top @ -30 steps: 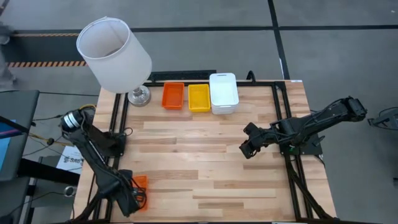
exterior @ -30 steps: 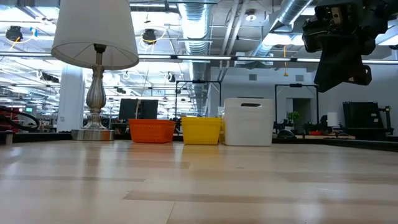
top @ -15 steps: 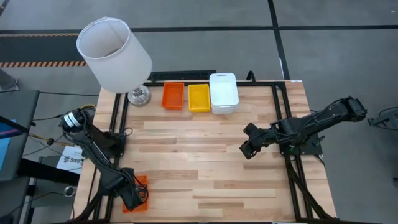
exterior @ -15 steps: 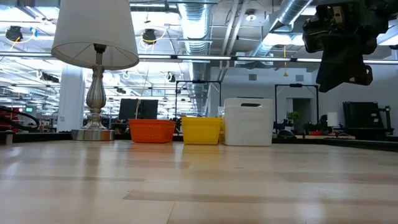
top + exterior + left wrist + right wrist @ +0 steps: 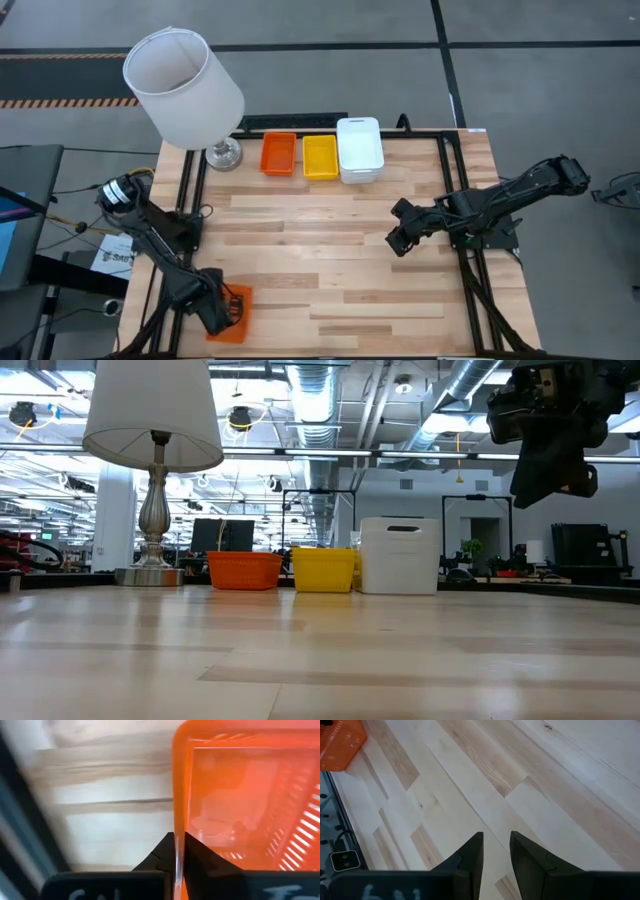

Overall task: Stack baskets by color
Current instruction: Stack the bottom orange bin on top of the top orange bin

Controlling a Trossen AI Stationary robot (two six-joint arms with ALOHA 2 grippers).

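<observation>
Grip is the change: the left gripper (image 5: 222, 312), at the table's (image 5: 330, 250) near left corner, stood spread over the loose orange basket (image 5: 234, 310) a second ago and is now clamped on that basket's wall. In the left wrist view 1 dark finger (image 5: 165, 852) sits outside the orange rim and the other inside, pinching the wall between them. The basket has also shifted: earlier only a sliver of it showed beside the arm by the left edge, and now it lies a little farther in from that edge and nearer the front, more of it in sight. Whether it rests on the wood or is raised cannot be told.

Nothing differs at the far edge. 3 stacks stand in a row beside the lamp (image 5: 184, 88): orange stack (image 5: 278, 154), yellow stack (image 5: 320, 156), white stack (image 5: 359, 149), each close to the next.

Right gripper (image 5: 397, 240) hangs over the table's right half as before, its fingers part open with nothing between them.
</observation>
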